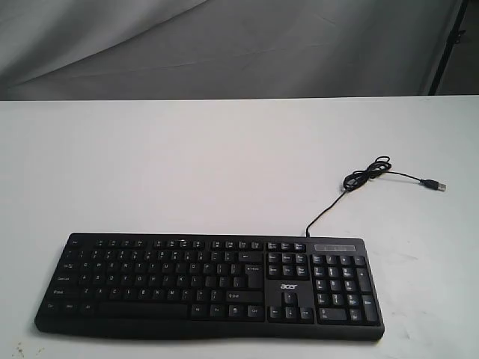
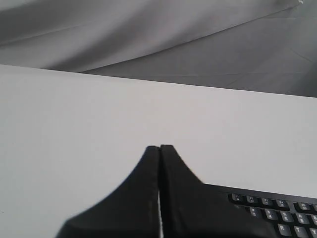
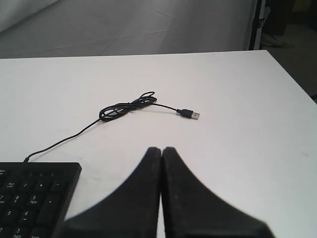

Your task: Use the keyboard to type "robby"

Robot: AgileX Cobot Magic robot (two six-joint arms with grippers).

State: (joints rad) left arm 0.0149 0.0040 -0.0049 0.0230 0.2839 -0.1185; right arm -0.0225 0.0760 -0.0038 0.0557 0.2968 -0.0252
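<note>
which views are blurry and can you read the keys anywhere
Exterior view: even light, keyboard lettering too small to read. Left wrist view: left gripper out of focus. Right wrist view: right gripper blurred, cable sharp, some lettering readable.

1. One keyboard is counted.
2. One cable is counted, ended by one USB plug.
3. One table is counted.
4. One left gripper and one right gripper are counted, two in all.

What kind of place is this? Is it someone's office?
Probably a robot test bench, not an office: a plain white table, a grey cloth hung behind it, and a keyboard whose USB plug lies loose, plugged into nothing.
</note>
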